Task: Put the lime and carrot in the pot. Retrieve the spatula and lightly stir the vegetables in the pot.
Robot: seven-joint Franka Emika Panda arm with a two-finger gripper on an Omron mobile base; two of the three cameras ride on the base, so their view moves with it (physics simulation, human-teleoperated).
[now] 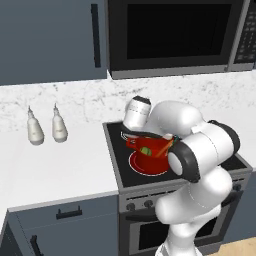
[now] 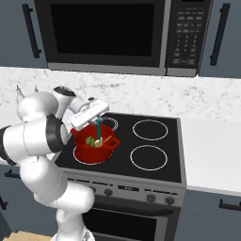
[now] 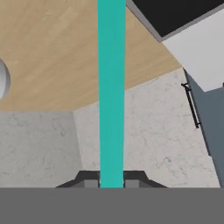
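Pot (image 1: pixel 150 155) sitting on the stove's (image 1: pixel 125 170) front left ring, lime (image 1: pixel 145 150) and carrot (image 1: pixel 162 148) lying inside, from the right tool (image 2: pixel 99 119) gripping the teal spatula (image 2: pixel 100 129) over the pot, hand view showing fingers (image 3: pixel 90 183) pinching the spatula handle.

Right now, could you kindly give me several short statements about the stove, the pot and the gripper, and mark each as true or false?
1. The round bright red pot sits on a front stove ring. True.
2. The small yellow-green lime lies on the white counter. False: it is inside the pot.
3. The gripper is shut on the teal-handled spatula. True.
4. The thin orange carrot is in the pot. True.
5. Three white bottles stand on the counter. False: two.
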